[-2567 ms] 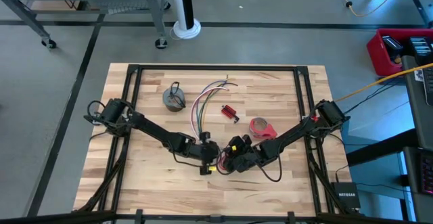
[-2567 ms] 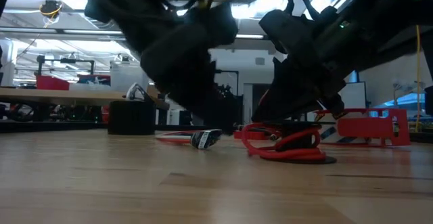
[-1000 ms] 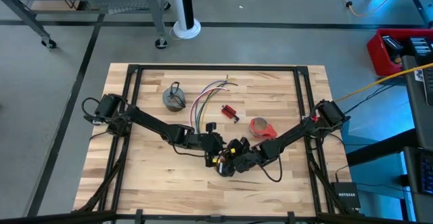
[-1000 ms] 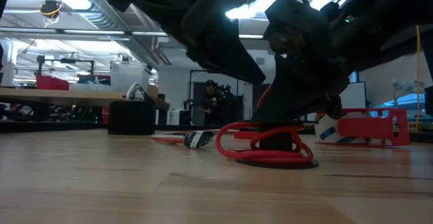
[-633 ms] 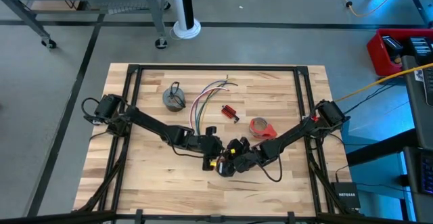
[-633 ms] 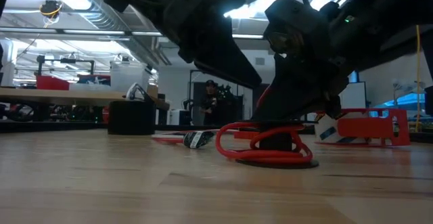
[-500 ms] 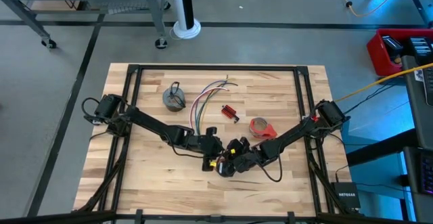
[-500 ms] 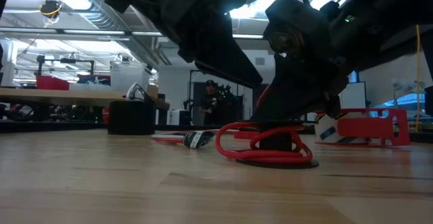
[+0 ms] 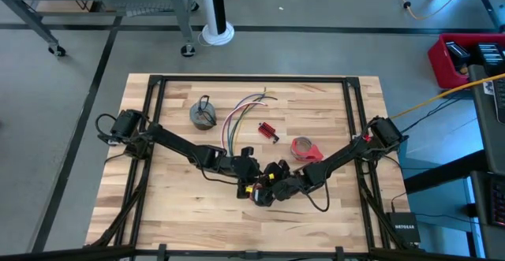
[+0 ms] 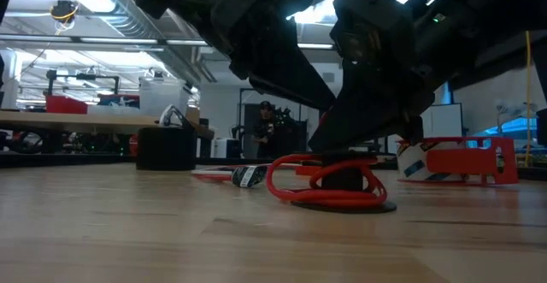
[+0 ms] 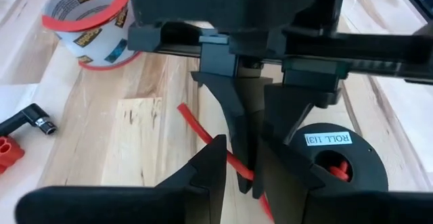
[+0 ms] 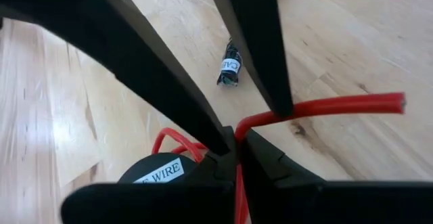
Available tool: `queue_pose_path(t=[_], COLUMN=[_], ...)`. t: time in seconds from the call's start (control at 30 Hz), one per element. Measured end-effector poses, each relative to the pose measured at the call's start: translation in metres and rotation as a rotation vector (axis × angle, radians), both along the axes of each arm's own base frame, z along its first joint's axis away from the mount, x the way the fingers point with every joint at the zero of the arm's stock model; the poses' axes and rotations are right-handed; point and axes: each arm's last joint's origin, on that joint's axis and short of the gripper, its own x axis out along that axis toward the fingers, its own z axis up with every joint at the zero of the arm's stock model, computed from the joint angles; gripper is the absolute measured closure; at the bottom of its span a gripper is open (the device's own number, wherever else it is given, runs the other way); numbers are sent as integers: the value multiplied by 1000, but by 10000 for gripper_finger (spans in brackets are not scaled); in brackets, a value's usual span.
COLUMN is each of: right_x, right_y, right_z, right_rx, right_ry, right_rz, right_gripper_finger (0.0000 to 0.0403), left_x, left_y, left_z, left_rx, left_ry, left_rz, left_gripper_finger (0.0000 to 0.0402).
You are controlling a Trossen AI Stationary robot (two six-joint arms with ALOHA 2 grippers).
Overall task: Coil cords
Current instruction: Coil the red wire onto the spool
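Note:
The small black-and-red coil is a black spool with red wire looped on it, lying flat on the table's middle. Both grippers crowd over it. My right gripper is shut on the red wire. My left gripper stands partly open with the wire running between its fingers. The long bundle of coloured wires lies farther back, its plug end on the wood. The grey coil sits at the far left. My right gripper pinches the red wire between its two fingers, a short way back from the wire's free end. The fingers slant down from the table's right. The wire bends sharply at the hold, and its loops rest on the spool. My left gripper straddles the same wire, slanting down from the left. One fingertip stands right at the wire, but I cannot tell whether it touches.
A red tape roll and a small red block lie just beyond the grippers on the right. A black frame rail rings the tabletop. Bare wood lies along the near edge.
In the low view the red loops and the spool under them have slid a little toward the table's left. My right gripper has tipped slightly with them. My left gripper has turned a little at the wrist and moved upward.

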Motion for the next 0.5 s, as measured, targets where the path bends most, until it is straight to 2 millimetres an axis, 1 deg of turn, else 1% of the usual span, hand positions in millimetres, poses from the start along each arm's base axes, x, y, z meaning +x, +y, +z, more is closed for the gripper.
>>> queue_pose_path(t=[0.5], right_x=[0], right_y=[0], right_z=[0], right_rx=[-2], right_ry=[-3], right_rz=[3], right_gripper_finger=[394], left_x=[0], left_y=[0], left_z=[0], left_rx=[21], left_ry=[1], left_rz=[-15], left_gripper_finger=[321])
